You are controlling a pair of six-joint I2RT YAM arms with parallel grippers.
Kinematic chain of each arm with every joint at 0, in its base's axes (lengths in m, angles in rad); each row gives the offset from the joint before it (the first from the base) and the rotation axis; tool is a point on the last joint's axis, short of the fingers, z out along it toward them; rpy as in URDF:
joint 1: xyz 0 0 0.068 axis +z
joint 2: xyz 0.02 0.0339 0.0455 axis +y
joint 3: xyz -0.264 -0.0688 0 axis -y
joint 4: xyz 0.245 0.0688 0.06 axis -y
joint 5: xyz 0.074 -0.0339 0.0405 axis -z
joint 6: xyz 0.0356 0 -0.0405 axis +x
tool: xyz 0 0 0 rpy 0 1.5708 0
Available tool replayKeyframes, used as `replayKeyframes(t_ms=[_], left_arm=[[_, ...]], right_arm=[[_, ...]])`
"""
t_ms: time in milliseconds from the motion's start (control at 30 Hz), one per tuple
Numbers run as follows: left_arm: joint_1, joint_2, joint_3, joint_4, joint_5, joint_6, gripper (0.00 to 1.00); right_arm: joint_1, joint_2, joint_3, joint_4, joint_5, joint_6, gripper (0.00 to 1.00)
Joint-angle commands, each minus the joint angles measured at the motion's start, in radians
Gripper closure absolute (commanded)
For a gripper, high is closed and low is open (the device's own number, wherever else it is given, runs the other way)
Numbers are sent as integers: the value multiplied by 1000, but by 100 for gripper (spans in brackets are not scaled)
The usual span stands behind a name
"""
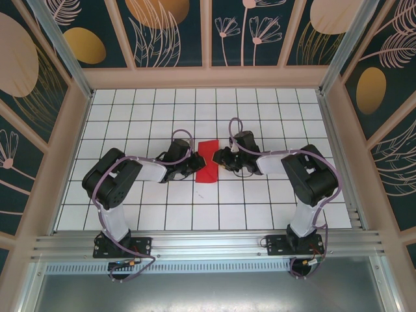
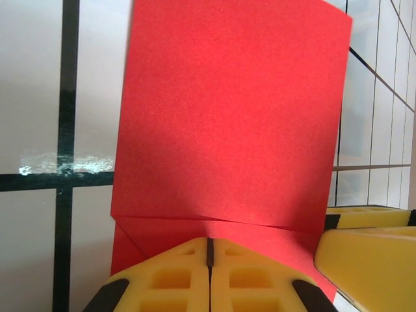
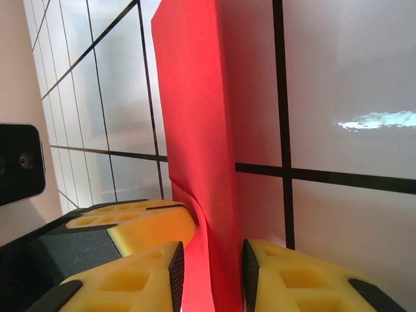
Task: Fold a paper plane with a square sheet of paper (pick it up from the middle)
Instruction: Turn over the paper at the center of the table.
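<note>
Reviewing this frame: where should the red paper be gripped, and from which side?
Likely the raised flap of the red paper, from the right: it stands edge-on between the fingers of the right hand, so a side pinch fits.

One camera looks down on the whole tabletop (image 1: pixel 130 117) from behind; both wrist cameras press close, sharing the red sheet (image 2: pixel 227 117).

Tally:
- One sheet of red paper (image 1: pixel 207 162), folded, sitting between the two end effectors.
- Two arms.
- Two end effectors: left end effector (image 1: pixel 190 168), right end effector (image 1: pixel 218 159).
- Yellow fingers (image 2: pixel 169 279): two per end effector, four total.
- One table (image 1: pixel 260 208), white-tiled, beneath both end effectors.
</note>
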Motion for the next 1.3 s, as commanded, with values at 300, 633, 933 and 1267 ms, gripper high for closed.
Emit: replayKeyframes(t_ms=[300,633,933,1267], left_arm=[[2,-41,-9,31,1,-24,91],[1,-175,-18,-5,-58,-11,85],[1,-458,-94,-128,-321,63,70],[3,-735,-219,-260,-557,118,37]], right_arm=[[-7,7,-44,79,-58,-19,77],[-19,-80,-10,-54,0,-92,95],[-17,-296,148,-560,390,-308,97],[117,-319,406,-1041,1001,-548,96]])
